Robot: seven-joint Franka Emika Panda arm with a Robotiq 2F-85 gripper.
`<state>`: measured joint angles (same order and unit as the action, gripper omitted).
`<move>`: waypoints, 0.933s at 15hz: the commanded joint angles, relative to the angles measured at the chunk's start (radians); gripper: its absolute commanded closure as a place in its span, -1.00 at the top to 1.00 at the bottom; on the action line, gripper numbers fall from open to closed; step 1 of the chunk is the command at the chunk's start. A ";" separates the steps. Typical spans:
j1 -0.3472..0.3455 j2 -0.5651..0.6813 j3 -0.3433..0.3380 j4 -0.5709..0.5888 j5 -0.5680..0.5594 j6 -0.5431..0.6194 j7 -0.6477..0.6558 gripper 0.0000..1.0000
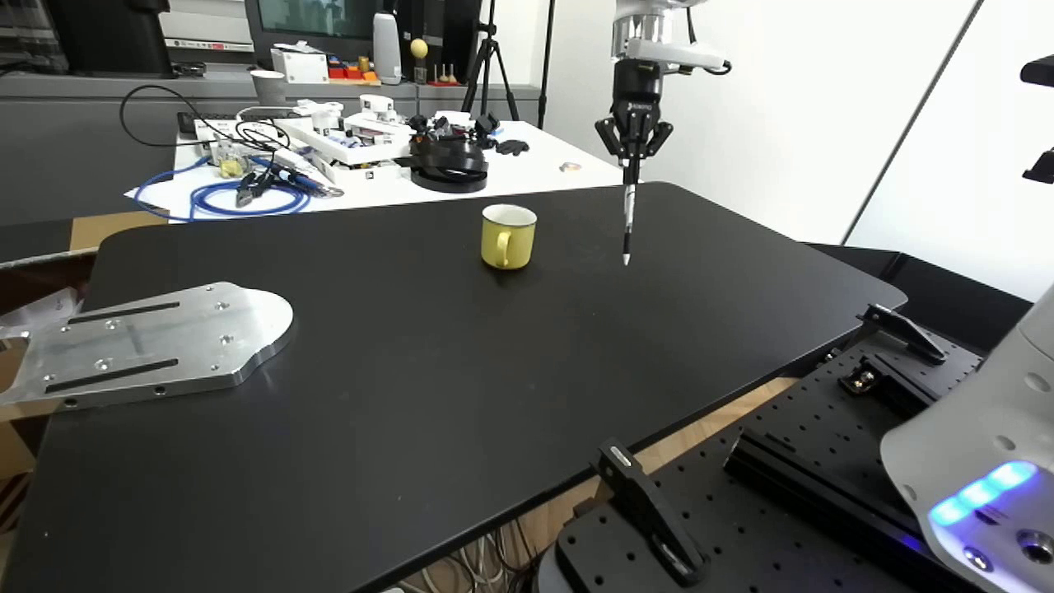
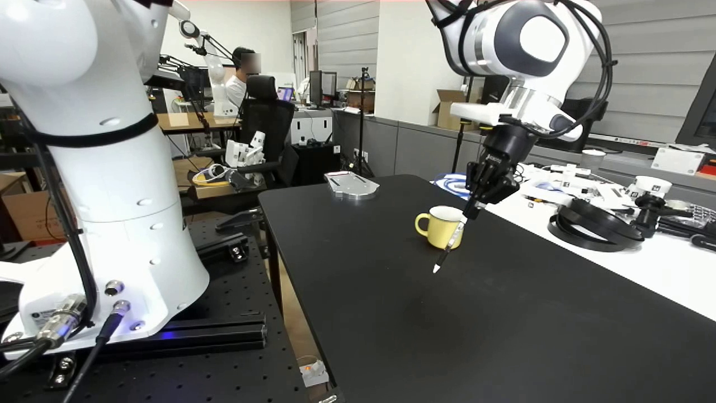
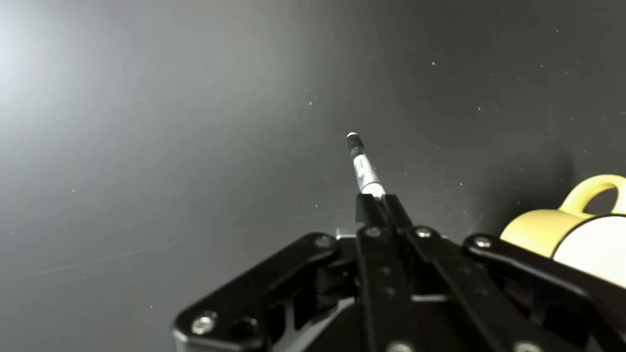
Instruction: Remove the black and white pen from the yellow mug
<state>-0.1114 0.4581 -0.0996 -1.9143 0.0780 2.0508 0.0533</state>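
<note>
The yellow mug (image 1: 520,240) stands upright on the black table, its inside white. It shows in both exterior views, here with its handle at the left (image 2: 442,225), and at the right edge of the wrist view (image 3: 533,228). My gripper (image 1: 631,170) is shut on the upper end of the black and white pen (image 1: 629,212). The pen is outside the mug and beside it, pointing down. It tilts in an exterior view (image 2: 456,235), passing in front of the mug. In the wrist view the pen (image 3: 365,171) sticks out from the fingertips (image 3: 378,201). How far its tip is above the table is unclear.
A flat silver metal plate (image 1: 177,338) lies at the table's side, away from the mug. A white table (image 1: 543,169) with cables and black and white parts adjoins the black table (image 1: 428,395). The robot's base (image 2: 134,268) stands at the opposite edge.
</note>
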 commanded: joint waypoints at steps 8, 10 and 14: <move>-0.053 0.196 0.001 0.114 0.002 -0.055 -0.061 -0.97; -0.051 0.206 0.000 0.108 0.002 -0.017 -0.055 -0.97; -0.033 0.184 -0.006 0.049 -0.017 0.151 -0.043 -0.97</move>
<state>-0.1543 0.6538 -0.1004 -1.8397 0.0760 2.1132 -0.0054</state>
